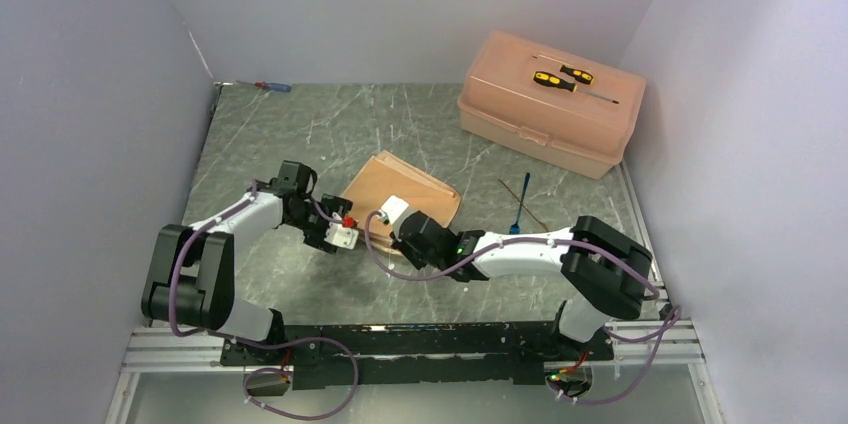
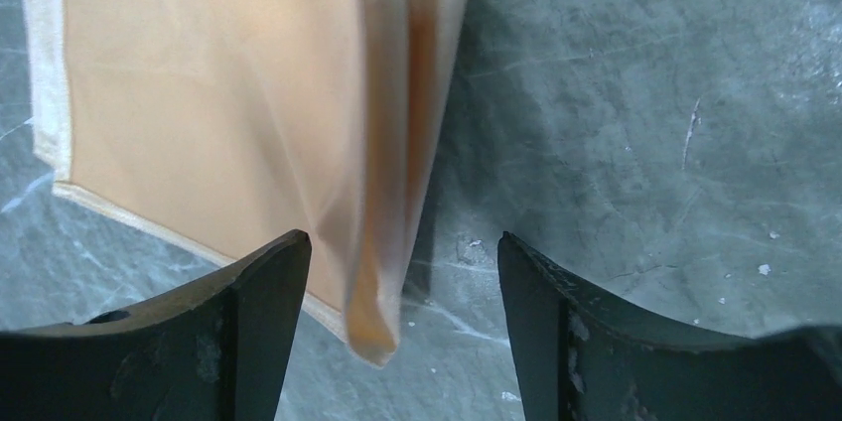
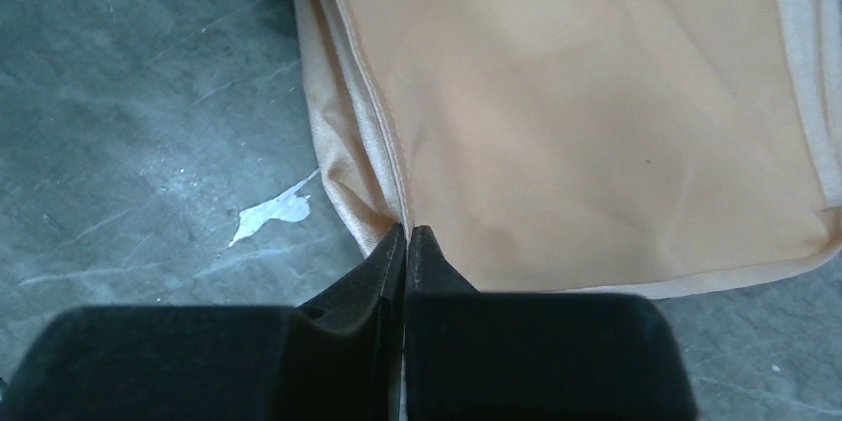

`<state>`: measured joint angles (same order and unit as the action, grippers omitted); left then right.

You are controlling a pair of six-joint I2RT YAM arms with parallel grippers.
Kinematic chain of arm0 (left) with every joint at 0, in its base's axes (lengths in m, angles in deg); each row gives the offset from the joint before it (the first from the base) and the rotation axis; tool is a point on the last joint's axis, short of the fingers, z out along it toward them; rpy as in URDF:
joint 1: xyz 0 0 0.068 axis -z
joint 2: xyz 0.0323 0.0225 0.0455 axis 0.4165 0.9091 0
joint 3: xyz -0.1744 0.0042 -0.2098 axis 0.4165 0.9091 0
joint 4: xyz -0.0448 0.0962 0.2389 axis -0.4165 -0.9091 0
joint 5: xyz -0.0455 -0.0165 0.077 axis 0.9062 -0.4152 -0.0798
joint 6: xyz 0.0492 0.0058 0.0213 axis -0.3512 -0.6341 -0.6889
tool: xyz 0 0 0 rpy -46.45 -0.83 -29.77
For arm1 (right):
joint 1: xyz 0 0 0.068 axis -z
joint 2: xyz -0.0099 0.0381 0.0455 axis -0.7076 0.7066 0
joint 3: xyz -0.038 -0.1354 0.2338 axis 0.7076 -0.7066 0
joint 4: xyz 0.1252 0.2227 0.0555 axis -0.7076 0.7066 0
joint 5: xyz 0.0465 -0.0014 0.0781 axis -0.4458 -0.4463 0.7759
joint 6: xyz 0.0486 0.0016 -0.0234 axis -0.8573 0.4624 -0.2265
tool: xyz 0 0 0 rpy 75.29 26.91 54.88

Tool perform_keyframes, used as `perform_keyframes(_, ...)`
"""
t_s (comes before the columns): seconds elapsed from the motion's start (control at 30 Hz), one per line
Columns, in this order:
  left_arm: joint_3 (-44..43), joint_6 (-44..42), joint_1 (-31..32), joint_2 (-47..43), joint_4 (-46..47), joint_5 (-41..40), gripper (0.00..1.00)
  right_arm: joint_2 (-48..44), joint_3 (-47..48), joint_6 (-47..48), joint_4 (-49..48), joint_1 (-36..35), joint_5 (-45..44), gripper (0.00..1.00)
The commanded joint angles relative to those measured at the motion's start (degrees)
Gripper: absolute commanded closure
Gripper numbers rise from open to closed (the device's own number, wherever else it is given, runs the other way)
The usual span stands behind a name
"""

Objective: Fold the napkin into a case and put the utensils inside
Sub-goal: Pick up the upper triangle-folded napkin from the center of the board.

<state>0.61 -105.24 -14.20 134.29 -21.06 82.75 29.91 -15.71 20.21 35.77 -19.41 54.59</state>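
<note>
On the grey table [image 1: 300, 134], with the pink plastic box [image 1: 550, 109] sitting far right, the napkin [image 1: 405, 184] is lying folded between the arms. The right gripper [image 3: 407, 230] is pinching the cloth's folded edge with jaws clenched, while the left gripper [image 2: 402, 239] is hanging spread wide around a raised corner, apparently not touching it. Only a sliver seems caught, so a pull risks slipping free or skewing the layers, leaving the utensils [image 1: 520, 202], lying apart on the right, a crooked pouch.
</note>
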Motion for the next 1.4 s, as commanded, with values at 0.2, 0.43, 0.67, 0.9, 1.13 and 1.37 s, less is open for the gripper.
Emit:
perform_keyframes(0.2,0.99,-5.50,0.75,6.73,7.07,-6.69,0.48,-1.62,-0.70,0.18,-1.15,2.18,5.25,0.98)
perform_keyframes(0.43,6.99,-8.91,1.29,4.60,13.58,-6.52,0.51,-3.64,-1.46,-0.85,-1.99,5.26,7.90,0.99)
perform_keyframes(0.67,3.64,-1.44,3.69,6.01,11.29,-6.57,0.94,-3.90,-1.49,0.12,-2.00,5.70,9.32,0.64)
perform_keyframes(0.9,-0.88,3.61,3.82,6.93,4.95,-6.34,0.97,-3.56,-2.34,0.96,-4.96,4.38,10.08,0.28)
perform_keyframes(1.13,-1.28,5.73,3.83,6.91,4.07,-6.84,0.97,-0.56,-2.39,2.93,-7.13,0.60,8.75,0.22)
perform_keyframes(1.37,-2.96,8.24,3.82,7.68,3.58,-6.37,0.97,1.85,-3.32,3.54,-9.10,-0.54,4.09,0.25)
